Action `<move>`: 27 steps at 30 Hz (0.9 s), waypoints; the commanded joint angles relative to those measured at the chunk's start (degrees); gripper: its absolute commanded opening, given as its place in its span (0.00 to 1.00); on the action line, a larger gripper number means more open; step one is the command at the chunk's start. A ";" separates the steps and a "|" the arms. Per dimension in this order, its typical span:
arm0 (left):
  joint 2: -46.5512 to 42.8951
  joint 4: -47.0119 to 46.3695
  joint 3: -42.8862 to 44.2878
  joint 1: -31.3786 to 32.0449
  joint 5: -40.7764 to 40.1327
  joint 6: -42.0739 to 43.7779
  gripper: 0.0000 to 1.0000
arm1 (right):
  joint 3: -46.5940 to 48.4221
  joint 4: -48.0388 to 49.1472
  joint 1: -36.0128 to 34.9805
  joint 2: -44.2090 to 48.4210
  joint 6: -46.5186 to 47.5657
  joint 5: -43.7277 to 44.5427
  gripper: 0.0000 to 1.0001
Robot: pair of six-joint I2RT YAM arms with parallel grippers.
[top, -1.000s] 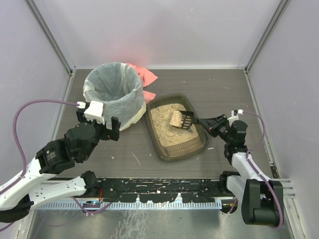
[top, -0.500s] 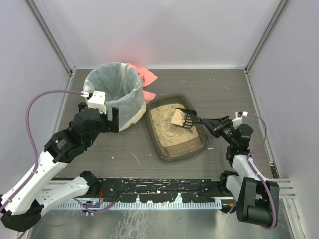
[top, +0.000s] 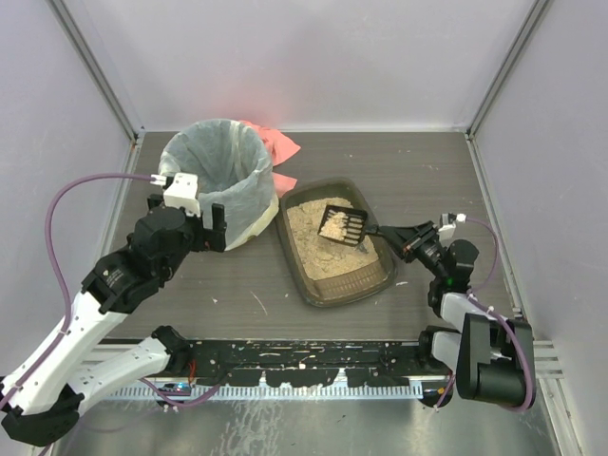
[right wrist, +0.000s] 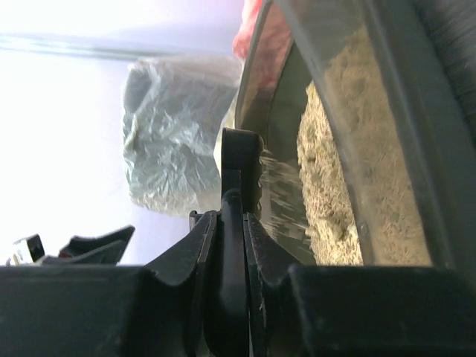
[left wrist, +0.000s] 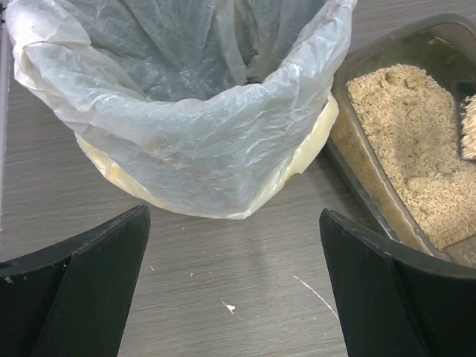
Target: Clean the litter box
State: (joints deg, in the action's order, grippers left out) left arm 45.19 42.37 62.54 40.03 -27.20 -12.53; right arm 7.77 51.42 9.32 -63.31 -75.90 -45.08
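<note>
1. The litter box (top: 337, 294), filled with tan sand, lies mid-counter (top: 418, 171), just right of the bin.
2. The bin (top: 242, 204), lined with a white bag, stands toward the back left corner.
3. The left pincer (left wrist: 232, 216) gapes wide and empty near the bin's front.
4. The right pincer (top: 397, 234) clamps the handle of a black scoop (top: 342, 225), held over the sand and carrying litter.

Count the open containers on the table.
2: the bag-lined bin at the back left, and the litter box right beside it, toward the right arm. None looks hidden.
</note>
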 commanded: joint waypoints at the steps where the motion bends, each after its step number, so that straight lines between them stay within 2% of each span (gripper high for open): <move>1: -1.57 -3.18 -1.35 -0.22 -4.28 0.75 0.98 | 0.26 9.17 -0.15 -0.71 -3.28 1.05 0.01; 3: -2.44 -3.44 -2.27 -0.31 -5.27 0.73 0.98 | 1.24 11.00 -3.84 -1.95 -3.34 0.92 0.01; 7: -3.51 -2.64 -2.69 -0.31 -6.27 -0.17 0.98 | -0.89 9.49 0.49 -1.72 -3.62 1.99 0.01; 10: -4.45 -2.82 -3.27 -0.35 -6.10 -0.17 0.98 | 0.62 12.36 -4.45 -3.79 -3.91 1.71 0.01; 12: -4.58 -3.06 -3.30 -0.32 -6.29 0.20 0.98 | 0.05 13.57 -3.07 -3.69 -4.60 1.43 0.01; 15: -4.65 -2.72 -3.34 -0.35 -6.08 0.13 0.98 | -1.10 10.83 -0.52 -2.59 -4.74 2.94 0.01; 18: -4.64 -2.68 -3.65 -0.31 -5.85 0.11 0.98 | 1.36 10.25 -5.58 -2.53 -2.91 2.29 0.01; 22: -4.02 -2.56 -3.27 -0.32 -4.78 0.14 0.98 | -1.12 6.14 0.30 0.46 -2.86 3.73 0.01; 25: -3.99 -2.65 -3.65 -0.42 -4.55 0.24 0.98 | 1.39 6.03 -4.24 0.21 -0.95 2.79 0.01; 27: -3.61 -2.79 -3.51 -0.46 -4.43 0.64 0.98 | 0.68 4.91 -2.67 1.27 -0.87 2.61 0.01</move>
State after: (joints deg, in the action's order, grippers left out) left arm 41.28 41.85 58.98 39.99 -31.99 -12.56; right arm 7.01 55.72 6.76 -64.07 -78.72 -41.63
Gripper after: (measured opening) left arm 0.981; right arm 0.226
